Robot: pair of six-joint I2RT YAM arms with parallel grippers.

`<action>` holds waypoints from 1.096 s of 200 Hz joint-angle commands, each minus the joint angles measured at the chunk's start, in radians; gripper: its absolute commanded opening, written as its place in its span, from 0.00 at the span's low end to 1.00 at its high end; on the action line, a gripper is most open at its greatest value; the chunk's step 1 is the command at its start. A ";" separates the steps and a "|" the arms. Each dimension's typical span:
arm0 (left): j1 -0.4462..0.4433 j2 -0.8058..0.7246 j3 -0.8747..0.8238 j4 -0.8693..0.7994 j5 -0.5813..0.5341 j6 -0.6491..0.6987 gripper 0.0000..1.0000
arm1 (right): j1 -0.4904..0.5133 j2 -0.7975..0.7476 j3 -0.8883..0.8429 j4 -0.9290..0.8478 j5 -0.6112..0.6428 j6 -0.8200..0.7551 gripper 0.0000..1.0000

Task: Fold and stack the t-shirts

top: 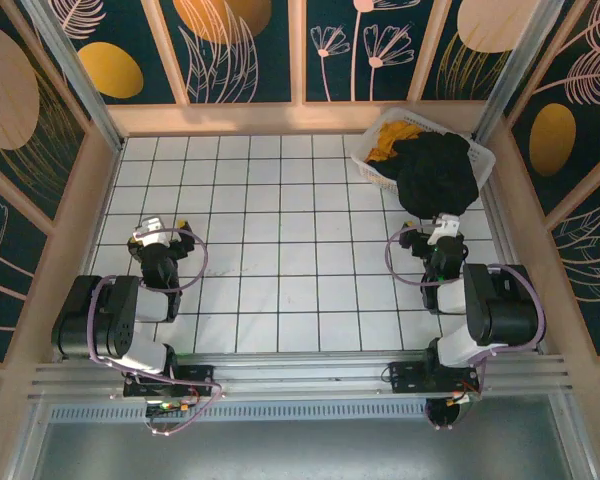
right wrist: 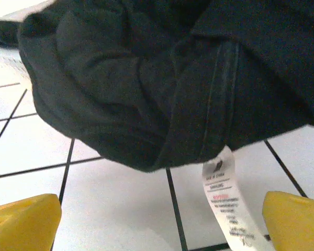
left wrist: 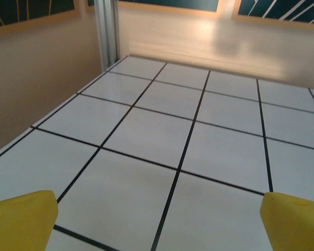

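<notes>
Though crumpled, found black t-shirt (top: 438, 172) spilling from far-right-corner basket (top: 370, 174) toward tabletop's near edge. Saw white care label (right wrist: 225, 204), print unreadable. Saw left gripper (left wrist: 157, 222), right gripper (right wrist: 159, 222) spread wide.

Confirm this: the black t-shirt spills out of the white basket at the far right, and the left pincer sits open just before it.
Wrong arm: the right pincer, not the left, sits open just before the black t-shirt, as the right wrist view shows. The shirt does spill out of the white basket at the far right.
</notes>
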 commanded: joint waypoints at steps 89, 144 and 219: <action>-0.009 0.017 0.026 0.107 -0.015 0.030 0.99 | -0.010 0.015 0.025 0.115 -0.030 -0.011 0.99; -0.010 0.018 0.026 0.106 -0.015 0.030 0.99 | -0.011 0.017 0.025 0.115 -0.030 -0.011 0.99; -0.059 -0.188 0.109 -0.179 -0.080 0.076 0.99 | 0.121 -0.220 0.136 -0.203 0.249 -0.051 0.99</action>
